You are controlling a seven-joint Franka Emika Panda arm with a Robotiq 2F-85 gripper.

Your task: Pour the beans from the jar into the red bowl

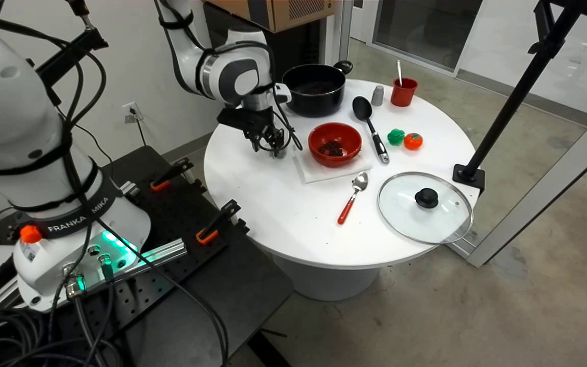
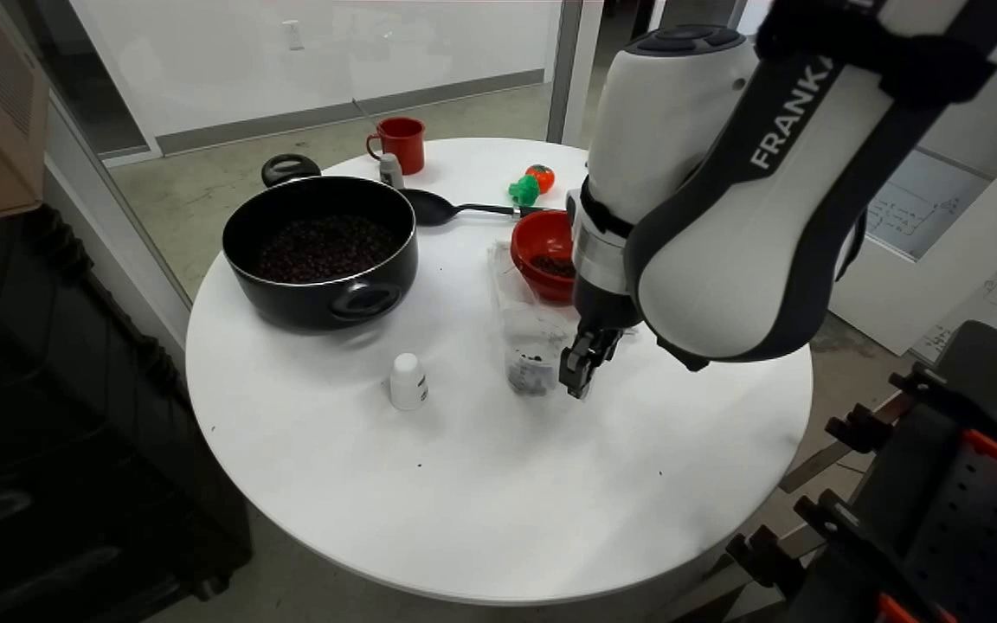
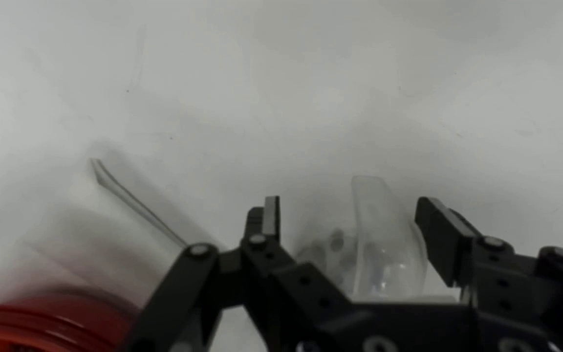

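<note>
I have the fingers [image 3: 442, 238] spread apart in the lower part of my wrist view, with the clear jar [image 3: 391, 259] in the gap between them. They are not gripping it: pale counter [image 2: 481, 510] shows between the tip on the left of the frame and the jar's curved clear strip. The tip on the right sits just beside that strip; whether it touches, I can't tell. Dark bits show through the jar's wall. In an exterior view I see the jar near the middle of the frame, just left of the fingers, with something dark low inside it.

The red bowl [image 1: 334, 162] is a little above and right of centre in an exterior view, resting on a white sheet [image 1: 319, 175], with dark beans [image 1: 331, 149] in its bottom. Its edge also comes into the lower left corner of my wrist view.

The black pot [image 2: 317, 307] stands toward the upper left in an exterior view, with more dark beans in it, and a small white container [image 2: 408, 383] sits below and right of it. In an exterior view I have a black spoon [image 1: 362, 108] right of the bowl, then a grey shaker [image 1: 377, 96] and a red cup [image 1: 404, 95] toward the upper right. A green piece [image 1: 396, 136] and a tomato [image 1: 413, 141] sit side by side. Below the bowl lies a red-handled spoon [image 1: 346, 210]; to its right, a glass lid [image 1: 405, 219] overhangs the counter's edge.
</note>
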